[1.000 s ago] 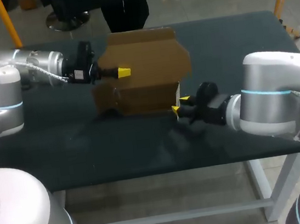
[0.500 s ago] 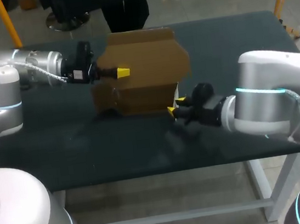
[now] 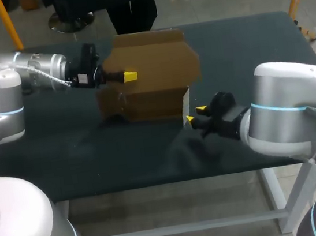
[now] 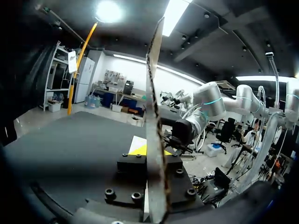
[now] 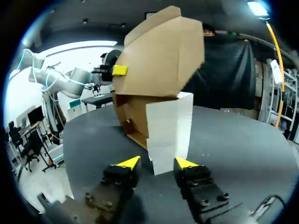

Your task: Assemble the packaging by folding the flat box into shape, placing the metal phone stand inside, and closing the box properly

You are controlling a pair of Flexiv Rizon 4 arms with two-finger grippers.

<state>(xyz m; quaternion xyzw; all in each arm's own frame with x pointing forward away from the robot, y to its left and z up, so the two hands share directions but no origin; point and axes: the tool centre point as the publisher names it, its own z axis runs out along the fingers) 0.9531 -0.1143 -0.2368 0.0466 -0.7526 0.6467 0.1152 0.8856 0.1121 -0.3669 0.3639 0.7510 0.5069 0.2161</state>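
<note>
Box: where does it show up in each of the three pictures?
Head view: box mid-table, toward the far edge.
Left wrist view: box edge-on, clamped in the left gripper.
Right wrist view: box ahead of the open right gripper.
Shared landmark: left gripper on the box.

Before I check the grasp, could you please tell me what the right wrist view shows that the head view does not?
Only the right wrist view shows the broad face of the white flap, just ahead between the open right jaws. Only the head view shows the whole left arm coming in from the side, and the right arm. Both show the cardboard box standing on the table, with the left jaws' yellow tip against its upper panel.
</note>
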